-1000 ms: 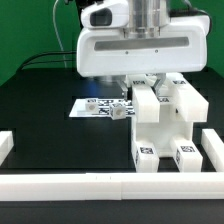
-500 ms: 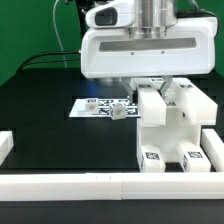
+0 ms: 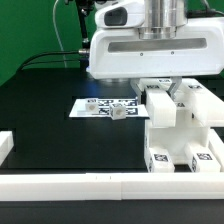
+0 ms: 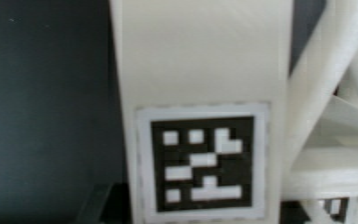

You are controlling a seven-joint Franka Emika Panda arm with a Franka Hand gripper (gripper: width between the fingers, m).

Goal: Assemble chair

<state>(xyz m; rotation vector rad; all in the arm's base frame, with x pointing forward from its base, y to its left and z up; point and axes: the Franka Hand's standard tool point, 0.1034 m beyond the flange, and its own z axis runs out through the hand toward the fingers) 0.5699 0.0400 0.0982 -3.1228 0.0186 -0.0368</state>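
The chair [image 3: 182,128] is a white blocky structure of slabs and bars with black-and-white tags on its front feet, standing at the exterior view's right by the front rail. My gripper [image 3: 160,88] comes down on it from above under the large white hand; its left fingertip shows beside the chair's upper bar. In the wrist view a white chair bar [image 4: 194,60] with a tag [image 4: 202,162] fills the frame, with dark fingers [image 4: 110,210] close against its sides. The gripper [image 4: 197,212] is shut on this bar.
The marker board [image 3: 92,104] lies flat on the black table, with a small grey-white part [image 3: 117,112] on its near edge. A long plain white rail [image 3: 60,186] edges the front, with a raised block at the exterior view's left [image 3: 5,146].
The hand and the chair together have shifted toward the exterior view's right, and the chair's feet now sit nearer the right end of the rail.
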